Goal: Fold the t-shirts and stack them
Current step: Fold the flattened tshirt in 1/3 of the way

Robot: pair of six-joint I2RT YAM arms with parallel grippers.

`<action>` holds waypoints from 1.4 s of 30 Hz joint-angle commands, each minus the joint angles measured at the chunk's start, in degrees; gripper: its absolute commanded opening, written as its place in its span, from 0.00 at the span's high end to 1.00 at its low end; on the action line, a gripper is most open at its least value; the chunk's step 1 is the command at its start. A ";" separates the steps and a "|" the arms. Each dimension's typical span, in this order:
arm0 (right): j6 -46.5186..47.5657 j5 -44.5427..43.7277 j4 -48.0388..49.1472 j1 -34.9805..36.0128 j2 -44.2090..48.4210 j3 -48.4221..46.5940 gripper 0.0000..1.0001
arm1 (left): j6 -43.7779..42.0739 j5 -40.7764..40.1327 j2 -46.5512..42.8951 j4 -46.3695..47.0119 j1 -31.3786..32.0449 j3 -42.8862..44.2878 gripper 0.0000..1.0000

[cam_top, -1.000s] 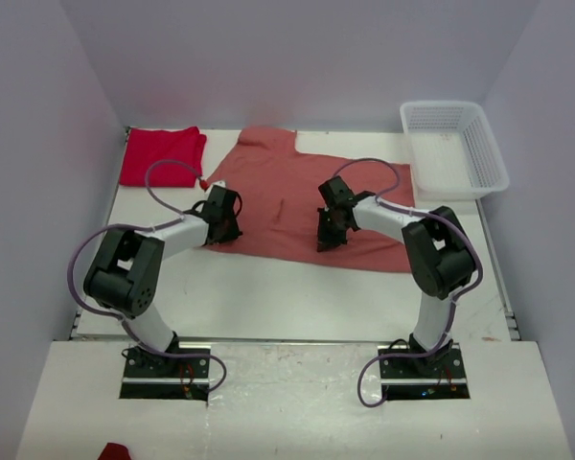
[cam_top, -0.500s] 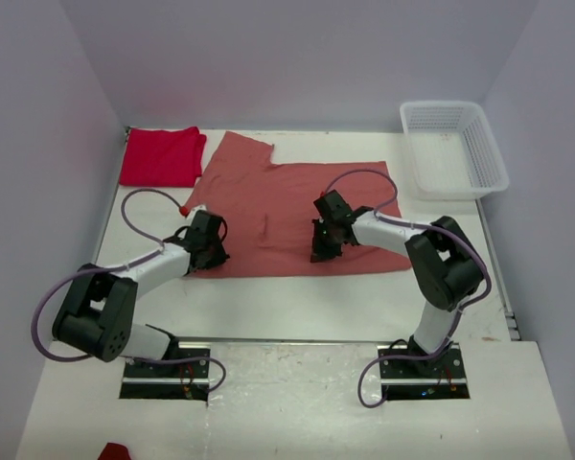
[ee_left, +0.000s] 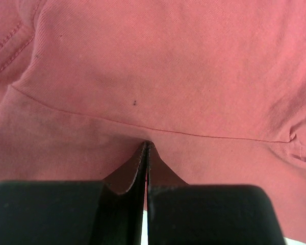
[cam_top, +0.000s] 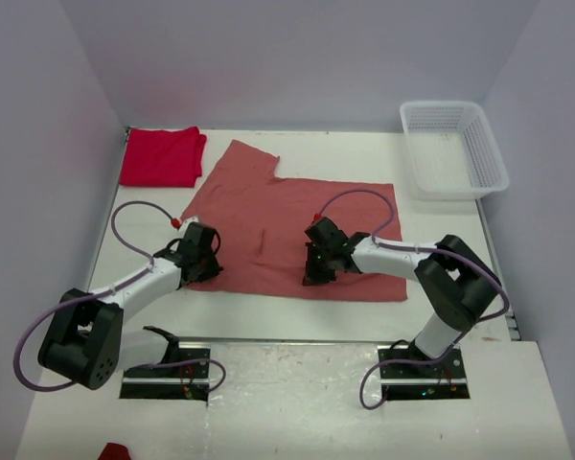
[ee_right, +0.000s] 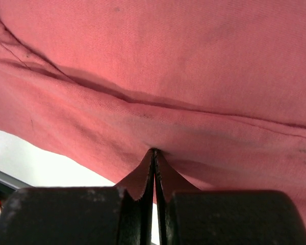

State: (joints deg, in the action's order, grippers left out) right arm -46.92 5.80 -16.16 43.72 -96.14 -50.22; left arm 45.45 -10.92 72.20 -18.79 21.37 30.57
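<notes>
The salmon-pink t-shirt (cam_top: pixel 278 206) lies spread across the middle of the table, one corner reaching toward the back left. My left gripper (cam_top: pixel 207 266) is shut on its near-left hem, and my right gripper (cam_top: pixel 314 272) is shut on the near hem at mid-width. In the left wrist view the closed left gripper (ee_left: pixel 146 146) pinches a small peak of the pink t-shirt (ee_left: pixel 158 71). The right wrist view shows the same: the shut right gripper (ee_right: pixel 154 152) holds a fold of the pink t-shirt (ee_right: pixel 194 56). A bright red t-shirt (cam_top: pixel 161 156) lies folded at the back left corner.
A white mesh basket (cam_top: pixel 492 153) stands at the back right. A strip of bare white table (cam_top: pixel 268 316) runs between the pink shirt's near hem and the front edge. A small red scrap (cam_top: pixel 115 450) lies on the platform at the bottom left.
Both grippers have drawn the pink t-shirt toward the near edge, staying shut on its hem. The cloth now lies flatter and lower in the top view. The red t-shirt has not moved.
</notes>
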 commanded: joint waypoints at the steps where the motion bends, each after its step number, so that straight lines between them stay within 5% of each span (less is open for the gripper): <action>1: -3.18 -3.08 -4.85 2.50 -0.46 4.50 1.00 | 0.51 -0.51 -2.67 -4.68 -0.45 -2.35 1.00; 42: -14.78 -4.66 -0.36 9.71 10.44 20.15 1.00 | 11.85 0.81 -18.68 -13.21 9.75 -9.39 1.00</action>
State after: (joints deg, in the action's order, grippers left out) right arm -61.63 3.77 -7.38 51.77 -83.72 -33.95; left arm 55.35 -10.46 54.06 -29.71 30.28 21.82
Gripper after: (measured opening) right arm 0.003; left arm 0.002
